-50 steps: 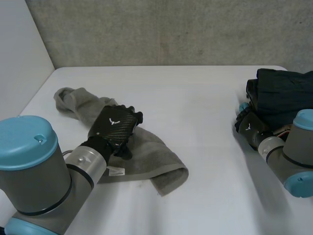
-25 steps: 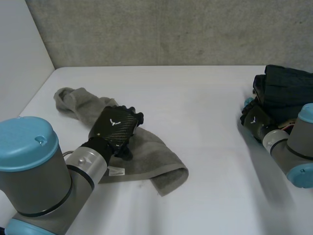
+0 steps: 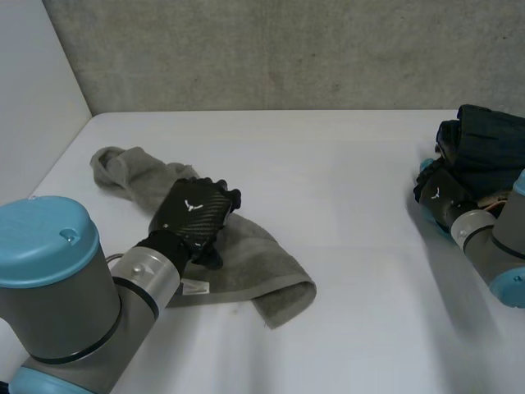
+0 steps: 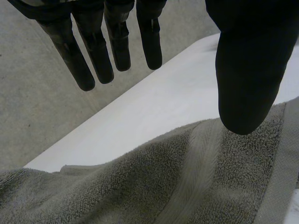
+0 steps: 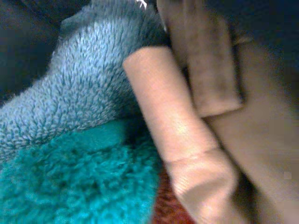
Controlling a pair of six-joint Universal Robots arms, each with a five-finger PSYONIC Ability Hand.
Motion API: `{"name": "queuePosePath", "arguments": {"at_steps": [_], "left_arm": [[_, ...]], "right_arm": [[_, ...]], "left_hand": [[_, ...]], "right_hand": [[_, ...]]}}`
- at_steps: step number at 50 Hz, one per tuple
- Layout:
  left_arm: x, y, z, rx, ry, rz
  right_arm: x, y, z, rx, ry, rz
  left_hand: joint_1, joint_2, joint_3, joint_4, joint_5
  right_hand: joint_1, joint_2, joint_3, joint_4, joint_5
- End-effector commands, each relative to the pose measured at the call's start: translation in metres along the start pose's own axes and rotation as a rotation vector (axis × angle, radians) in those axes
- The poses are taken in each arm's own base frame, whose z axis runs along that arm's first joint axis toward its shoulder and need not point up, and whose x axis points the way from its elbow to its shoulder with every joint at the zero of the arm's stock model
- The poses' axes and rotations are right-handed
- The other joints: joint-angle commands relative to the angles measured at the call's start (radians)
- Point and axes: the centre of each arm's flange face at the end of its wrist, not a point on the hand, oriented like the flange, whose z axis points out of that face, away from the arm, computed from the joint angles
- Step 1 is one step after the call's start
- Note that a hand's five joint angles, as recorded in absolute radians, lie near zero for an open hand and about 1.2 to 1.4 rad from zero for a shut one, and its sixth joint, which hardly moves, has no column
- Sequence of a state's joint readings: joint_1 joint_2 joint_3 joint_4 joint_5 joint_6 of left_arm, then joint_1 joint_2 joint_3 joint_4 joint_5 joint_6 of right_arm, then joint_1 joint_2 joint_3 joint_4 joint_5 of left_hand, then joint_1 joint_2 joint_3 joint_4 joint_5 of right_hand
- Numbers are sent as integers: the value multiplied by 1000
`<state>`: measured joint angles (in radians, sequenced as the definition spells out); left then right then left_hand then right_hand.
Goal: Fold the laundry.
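Under the left hand, a grey towel lies rumpled.

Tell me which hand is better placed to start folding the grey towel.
Left. The left hand is over the grey towel's middle, fingers straight; the right hand is far off at the dark laundry pile.

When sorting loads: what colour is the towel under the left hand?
Towel: plain greyish olive, best in left wrist view.
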<state>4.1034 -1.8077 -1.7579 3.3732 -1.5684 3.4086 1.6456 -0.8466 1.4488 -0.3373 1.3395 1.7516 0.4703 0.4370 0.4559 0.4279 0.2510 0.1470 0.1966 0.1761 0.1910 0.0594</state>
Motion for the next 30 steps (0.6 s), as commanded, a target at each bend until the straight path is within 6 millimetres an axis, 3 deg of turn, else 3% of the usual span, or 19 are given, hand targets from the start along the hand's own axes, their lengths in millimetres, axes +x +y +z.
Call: {"name": "queuePosePath", "arguments": {"at_steps": [1, 6, 12, 23, 30], "left_arm": [[-2, -2, 0, 4, -7, -1], [-4, -6, -1, 17, -15, -1], [-7, -13, -3, 38, -25, -3], [-22, -22, -5, 59, -71, -9], [-28, -21, -4, 48, -87, -6]], "right_arm": [[4, -32, -23, 62, -4, 1], [4, -70, -40, 144, -4, 33], [22, -110, -65, 236, 1, 208], [55, -152, -110, 267, -165, 712], [49, -169, -132, 205, -343, 1006]], "left_hand": [[-19, 14, -5, 23, 26], [-19, 14, -5, 23, 26], [-22, 11, -8, 20, 23], [-34, 0, -19, 9, 11], [-34, 0, -19, 9, 11]], "right_hand": [[28, -22, -2, -17, -59], [28, -22, -2, -17, -59], [28, -22, -2, -17, -59], [28, -22, -2, -17, -59], [28, -22, -2, -17, -59]]}}
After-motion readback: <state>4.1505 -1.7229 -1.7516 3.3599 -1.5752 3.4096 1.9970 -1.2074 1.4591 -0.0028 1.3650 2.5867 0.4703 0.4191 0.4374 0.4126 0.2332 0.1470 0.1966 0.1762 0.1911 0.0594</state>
